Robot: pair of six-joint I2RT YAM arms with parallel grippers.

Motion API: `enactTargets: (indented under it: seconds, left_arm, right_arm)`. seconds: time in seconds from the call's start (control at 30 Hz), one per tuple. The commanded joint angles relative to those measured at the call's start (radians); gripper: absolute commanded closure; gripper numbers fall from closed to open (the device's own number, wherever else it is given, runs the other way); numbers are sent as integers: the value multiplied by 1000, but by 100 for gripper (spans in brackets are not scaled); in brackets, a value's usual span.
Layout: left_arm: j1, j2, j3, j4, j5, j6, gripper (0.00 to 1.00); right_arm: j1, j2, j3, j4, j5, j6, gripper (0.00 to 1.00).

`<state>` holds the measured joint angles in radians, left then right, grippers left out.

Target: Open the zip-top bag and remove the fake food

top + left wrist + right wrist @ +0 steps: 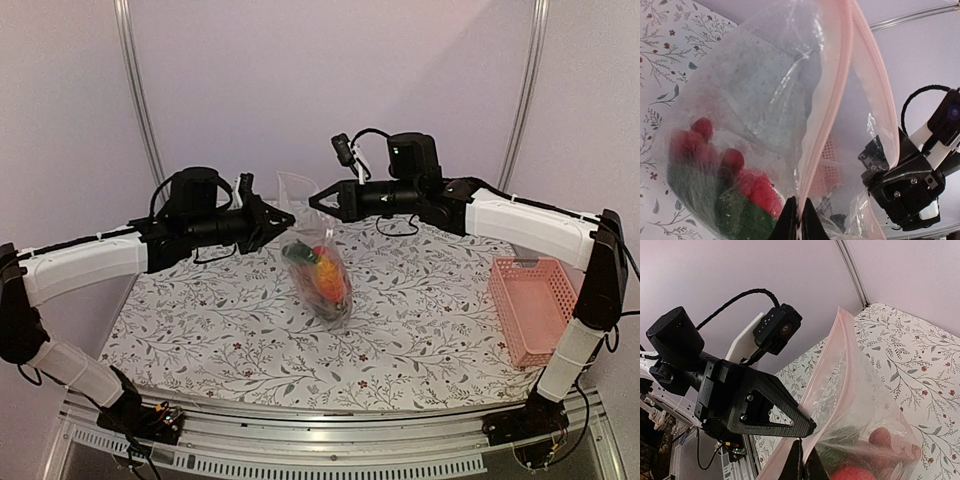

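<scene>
2 mouth edges of the zip-top bag (300,192) are clamped, 1 by the left pincer (283,218), 1 by the right pincer (318,200), over the floral worktop (420,310); the fake food (322,272) sits in its bottom.

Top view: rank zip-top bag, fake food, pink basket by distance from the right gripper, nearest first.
1. zip-top bag, centre, rim pinched by the right gripper.
2. fake food, lower in the bag.
3. pink basket, far right.
</scene>
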<state>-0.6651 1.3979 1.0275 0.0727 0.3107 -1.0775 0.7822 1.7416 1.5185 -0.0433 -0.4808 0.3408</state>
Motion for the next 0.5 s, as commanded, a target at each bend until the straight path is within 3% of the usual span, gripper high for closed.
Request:
enactTargets:
  seconds: [0.0, 0.17, 0.47]
  left_arm:
    - [-4, -33, -12, 5, -18, -15, 100]
    - [96, -71, 25, -3, -14, 62, 100]
    - [225, -47, 250, -250, 18, 305, 100]
  right_arm:
    - [-9, 9, -7, 35, 0, -2, 100]
    - [-9, 17, -4, 82, -19, 5, 100]
    - [-9, 116, 79, 225, -99, 108, 100]
